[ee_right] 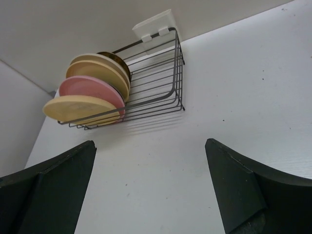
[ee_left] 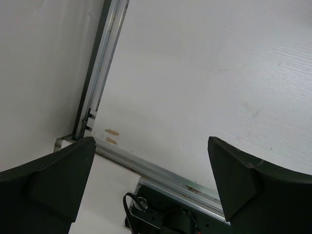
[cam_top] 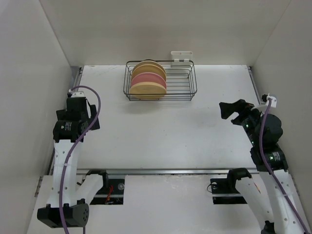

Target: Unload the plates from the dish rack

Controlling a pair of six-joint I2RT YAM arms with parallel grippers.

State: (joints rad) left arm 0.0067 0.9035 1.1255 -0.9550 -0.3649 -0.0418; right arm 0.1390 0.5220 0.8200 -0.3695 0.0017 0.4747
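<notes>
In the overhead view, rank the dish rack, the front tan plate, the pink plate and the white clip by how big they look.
1. dish rack
2. front tan plate and pink plate: overlapping, too alike to rank
3. white clip, smallest

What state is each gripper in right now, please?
Left gripper: open, holding nothing.
Right gripper: open, holding nothing.

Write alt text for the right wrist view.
A black wire dish rack sits on the white table, with tan, pink and cream plates standing on edge at its left end. The right gripper is open at the bottom edge, holding nothing.
</notes>
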